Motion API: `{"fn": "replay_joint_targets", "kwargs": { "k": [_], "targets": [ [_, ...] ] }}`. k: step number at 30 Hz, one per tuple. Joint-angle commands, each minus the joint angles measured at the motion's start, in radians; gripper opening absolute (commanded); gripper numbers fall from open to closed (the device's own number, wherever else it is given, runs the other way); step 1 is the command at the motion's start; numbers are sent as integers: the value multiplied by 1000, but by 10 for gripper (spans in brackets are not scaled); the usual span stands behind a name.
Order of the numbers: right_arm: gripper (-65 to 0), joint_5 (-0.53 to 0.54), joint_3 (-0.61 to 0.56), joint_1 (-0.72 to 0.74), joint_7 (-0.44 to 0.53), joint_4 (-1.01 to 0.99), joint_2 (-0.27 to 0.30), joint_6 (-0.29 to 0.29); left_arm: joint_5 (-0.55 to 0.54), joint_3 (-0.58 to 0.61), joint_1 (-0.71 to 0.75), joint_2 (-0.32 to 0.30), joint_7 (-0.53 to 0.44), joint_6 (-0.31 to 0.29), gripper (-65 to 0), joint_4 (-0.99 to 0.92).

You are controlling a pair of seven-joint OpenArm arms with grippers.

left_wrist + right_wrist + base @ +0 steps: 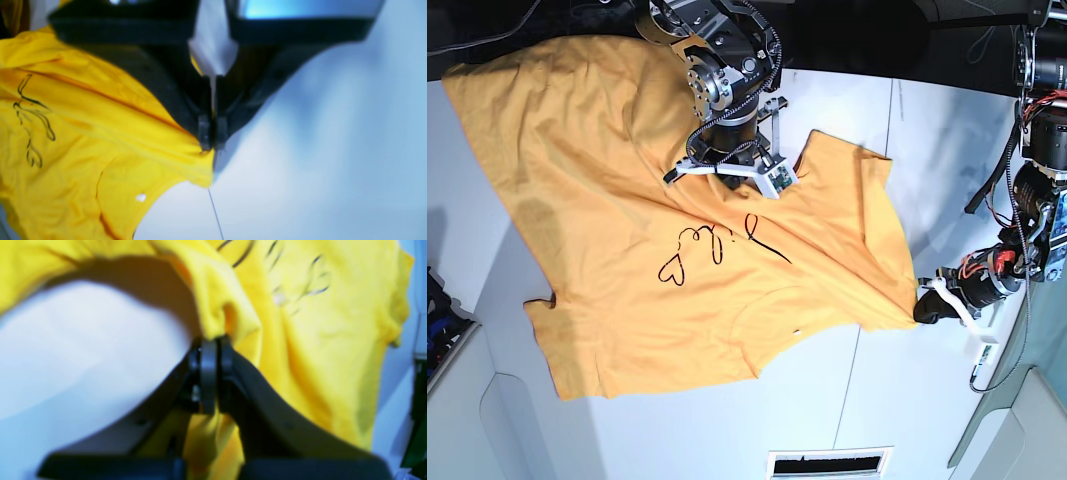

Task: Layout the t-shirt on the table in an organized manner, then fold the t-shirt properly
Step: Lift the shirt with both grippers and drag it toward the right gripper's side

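T-shirt (677, 250): orange, spread across worktop (827, 400), centre frame. My left fingers (212, 146) clamped on sleeve tip; my right fingers (213, 343) pinching bunched fabric.

Bare table (847, 390) below the t-shirt (627, 250) offers free passage.

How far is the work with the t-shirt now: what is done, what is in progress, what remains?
Done: the t-shirt lies mostly spread on the table, black markings up, though wrinkled and skewed. In progress: the left gripper is shut on a corner of the cloth, and the right gripper is shut on a bunched fold near the middle. Left: straightening it, then every fold.
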Motion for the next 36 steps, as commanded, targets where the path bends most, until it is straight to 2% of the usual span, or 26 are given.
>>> {"fn": "replay_joint_targets", "kwargs": {
  "k": [1,3,8,11,16,21,25,28,29,31,36],
  "targets": [
    [-650,-12,-13,10,11,43,-14,-7,-24,-31,-27,-21,-22,-41,-650,25],
    [-650,-9,-49,10,-5,88,-14,-7,-54,-81,-27,-26,-13,-101,-650,26],
    [-650,-23,-201,5,-46,169,-16,-7,-216,-201,-27,-76,66,-158,-650,26],
    [-650,-20,-263,13,-51,191,-10,9,-301,-289,-27,-114,98,-158,-650,33],
    [-650,-21,-263,13,-35,237,-11,19,-447,-422,-2,-189,181,-158,-650,103],
    [-650,-74,-245,13,-20,340,-18,18,-511,-451,-6,-209,184,-158,-650,277],
    [-650,-99,-161,13,-28,419,-22,16,-491,-427,-6,-167,162,-158,-650,496],
    [-650,-119,-57,13,-66,476,-21,16,-390,-355,-33,-117,91,-158,-650,592],
    [-650,-121,-16,13,-70,491,-21,16,-351,-318,-56,-92,69,-158,-650,595],
    [-650,-121,67,13,-70,510,-10,16,-262,-233,-111,-26,32,-109,-650,586],
    [-650,-104,253,10,-74,521,36,16,-106,-18,-217,152,-13,-100,-650,519]
  ]
}}
